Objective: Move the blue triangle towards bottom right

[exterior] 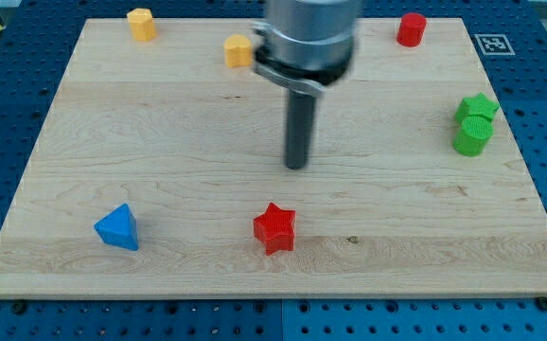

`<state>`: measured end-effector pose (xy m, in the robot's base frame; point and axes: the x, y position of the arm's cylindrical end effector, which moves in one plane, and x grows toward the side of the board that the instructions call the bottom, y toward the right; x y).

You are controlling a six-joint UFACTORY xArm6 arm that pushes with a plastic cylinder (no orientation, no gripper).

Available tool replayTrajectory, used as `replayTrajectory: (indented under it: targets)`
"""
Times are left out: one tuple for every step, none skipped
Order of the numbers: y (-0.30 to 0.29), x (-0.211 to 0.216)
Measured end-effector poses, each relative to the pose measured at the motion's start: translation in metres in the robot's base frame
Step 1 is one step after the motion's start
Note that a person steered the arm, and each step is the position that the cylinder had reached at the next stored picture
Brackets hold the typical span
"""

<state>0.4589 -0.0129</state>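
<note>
The blue triangle [117, 227] lies on the wooden board [160, 142] near the view's bottom left. My tip [296, 166] rests on the board near the middle, well to the right of and above the blue triangle, not touching any block. The red star [274, 227] lies just below my tip and slightly left of it.
A yellow block [141, 23] sits at the top left and another yellow block [238, 49] next to the arm's body. A red cylinder [411, 28] sits at the top right. A green star [478, 107] and a green cylinder [472, 135] touch at the right edge.
</note>
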Motion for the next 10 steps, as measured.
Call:
replayTrajectory:
  targets:
    - [-0.119,-0.009]
    - [-0.225,-0.005]
    - [-0.290,0.023]
    - [-0.291,0.051]
    - [-0.291,0.127]
    - [-0.291,0.135]
    - [-0.253,0.135]
    - [-0.180,0.133]
    - [-0.154,0.122]
    - [-0.151,0.116]
